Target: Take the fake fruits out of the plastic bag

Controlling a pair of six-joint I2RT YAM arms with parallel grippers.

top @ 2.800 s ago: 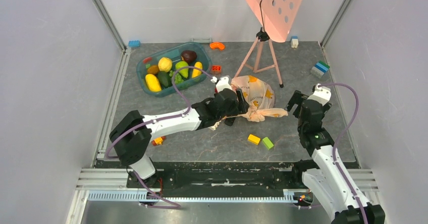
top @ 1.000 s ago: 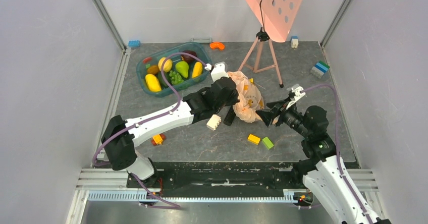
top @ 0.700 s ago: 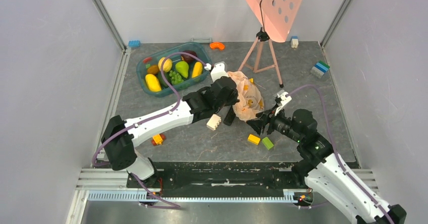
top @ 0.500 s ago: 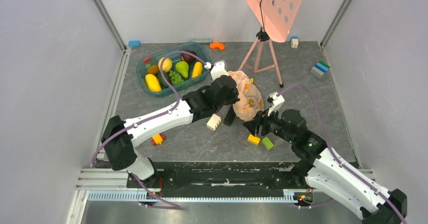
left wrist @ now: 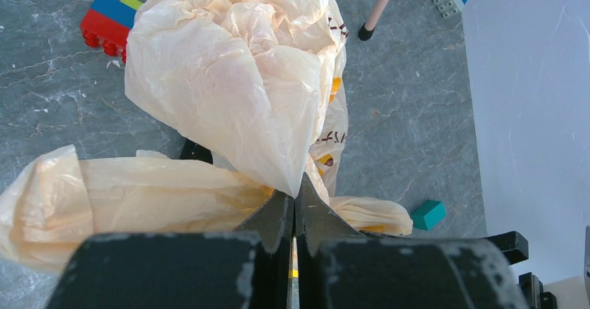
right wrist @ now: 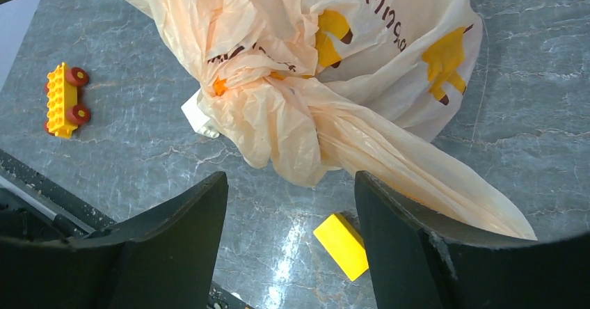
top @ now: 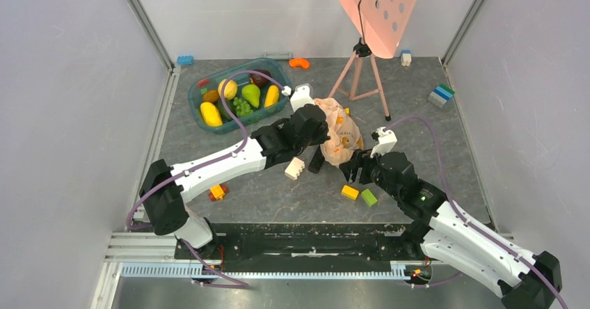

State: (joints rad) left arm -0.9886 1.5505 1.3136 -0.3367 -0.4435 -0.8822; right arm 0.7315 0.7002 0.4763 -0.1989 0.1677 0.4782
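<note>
The plastic bag [top: 340,139], crinkly cream with orange and yellow prints, hangs bunched at the table's middle. My left gripper [top: 322,129] is shut on a fold of its upper part; in the left wrist view the film [left wrist: 236,79] is pinched at the gripper's tips [left wrist: 298,187]. My right gripper [top: 352,165] is open just below the bag. In the right wrist view the bag's knotted end [right wrist: 292,135] lies just ahead of the gripper's gap [right wrist: 291,184], untouched. Several fake fruits [top: 241,99] lie in the teal tub [top: 229,129]. What the bag holds is hidden.
A pink perforated board on a tripod [top: 362,79] stands behind the bag. Loose blocks lie about: yellow [top: 350,192], green [top: 369,197], cream [top: 295,168], a toy car [top: 218,193], an orange piece [top: 300,62], and stacked blocks [top: 440,94] at far right. White walls close three sides.
My right arm has swung left from the right side until its open jaws sit under the bag's lower end. The left gripper and the bag have stayed put over the last second.
</note>
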